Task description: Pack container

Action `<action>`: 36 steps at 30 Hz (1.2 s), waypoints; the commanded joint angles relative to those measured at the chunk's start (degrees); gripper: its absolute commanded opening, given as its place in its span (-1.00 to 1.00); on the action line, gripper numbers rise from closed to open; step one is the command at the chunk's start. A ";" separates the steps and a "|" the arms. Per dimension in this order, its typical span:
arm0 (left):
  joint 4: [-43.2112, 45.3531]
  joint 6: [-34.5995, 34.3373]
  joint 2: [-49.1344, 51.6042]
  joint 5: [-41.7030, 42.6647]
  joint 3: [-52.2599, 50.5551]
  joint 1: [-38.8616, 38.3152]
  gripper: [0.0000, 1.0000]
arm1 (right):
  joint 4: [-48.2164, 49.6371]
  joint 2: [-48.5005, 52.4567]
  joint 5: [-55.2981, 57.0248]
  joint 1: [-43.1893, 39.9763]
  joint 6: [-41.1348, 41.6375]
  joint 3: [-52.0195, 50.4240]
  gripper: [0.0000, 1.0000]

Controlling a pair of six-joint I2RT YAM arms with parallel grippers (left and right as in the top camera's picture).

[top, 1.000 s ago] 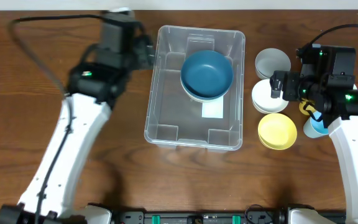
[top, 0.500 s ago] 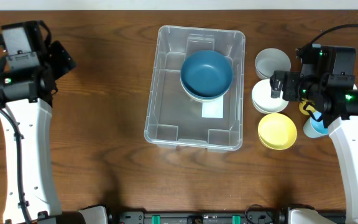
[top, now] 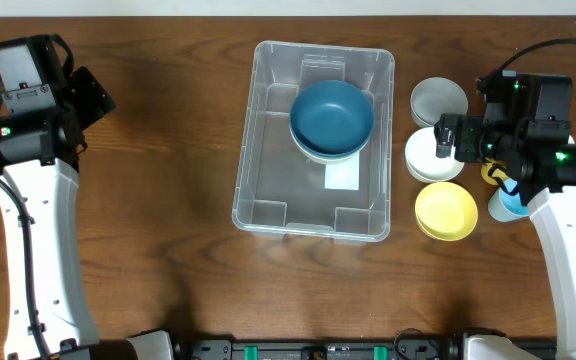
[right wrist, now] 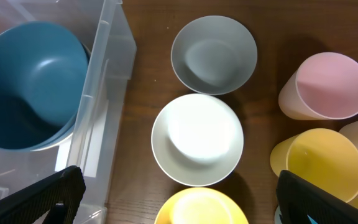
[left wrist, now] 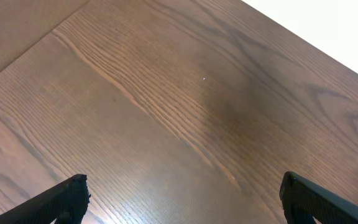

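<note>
The container (top: 273, 175), a large clear bin, stands mid-table and holds a dark blue bowl (top: 333, 117) nested on a paler one at its far right; the right wrist view shows that bowl (right wrist: 33, 81) behind the bin wall (right wrist: 104, 118). Right of the bin, a grey bowl (top: 438, 98), a white bowl (top: 423, 160) and a yellow bowl (top: 445, 211) stand in a line. My right gripper (top: 446, 138) hovers open over the white bowl (right wrist: 197, 139), holding nothing. My left gripper (top: 90, 95) is far left, open (left wrist: 183, 183) over bare wood.
Cups stand close beside the bowls under the right arm: a pink cup (right wrist: 325, 86), a yellow cup (right wrist: 322, 163), and a light blue cup (top: 503, 207). The grey bowl (right wrist: 214, 55) and yellow bowl (right wrist: 201, 208) flank the white one. The table's back edge (left wrist: 328, 43) is near.
The left arm has swung away from the container's left rim to the table's far left, and its jaws have opened wider. The right arm and the bowls have stayed put.
</note>
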 commanded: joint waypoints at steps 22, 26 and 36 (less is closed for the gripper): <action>-0.17 0.55 -0.46 -0.92 1.03 0.24 0.96 | 0.20 0.17 7.13 -0.26 -5.51 0.70 0.99; -0.17 0.55 -0.46 -0.92 1.03 0.24 0.96 | -6.32 0.17 -2.14 -0.26 0.50 0.70 0.98; -0.17 0.55 -0.46 -0.90 1.03 0.24 0.96 | -18.18 0.24 2.56 -0.26 8.46 -4.83 0.98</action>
